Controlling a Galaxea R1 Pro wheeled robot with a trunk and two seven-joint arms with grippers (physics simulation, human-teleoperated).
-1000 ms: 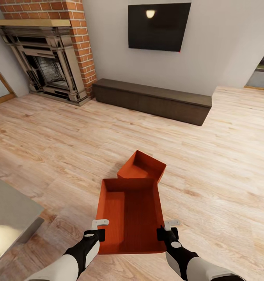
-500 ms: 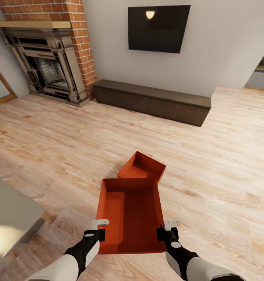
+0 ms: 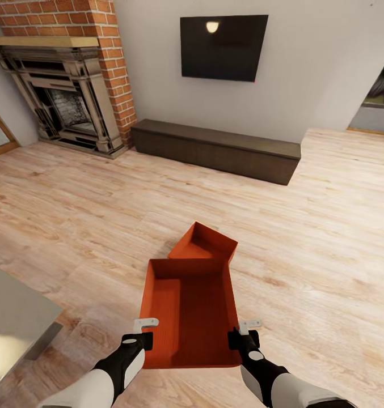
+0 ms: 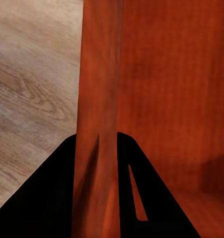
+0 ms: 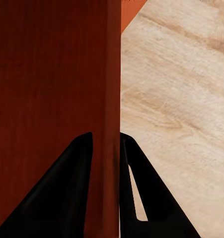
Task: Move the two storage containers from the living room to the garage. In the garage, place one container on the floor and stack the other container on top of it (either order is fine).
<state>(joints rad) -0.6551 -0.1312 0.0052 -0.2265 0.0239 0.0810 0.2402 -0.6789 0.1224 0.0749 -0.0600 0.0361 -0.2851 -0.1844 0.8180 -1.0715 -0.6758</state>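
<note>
Camera shifted; near container unmoved, walls clamped between left gripper, right gripper.

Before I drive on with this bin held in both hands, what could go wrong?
1. The left hand and right hand each pinch only a thin side wall of the held bin near its close end, so the far end could sag or slip.
2. The second bin lies on the wood floor directly ahead; driving forward may hit it.
3. The grey table stands close on the left when turning.
</note>
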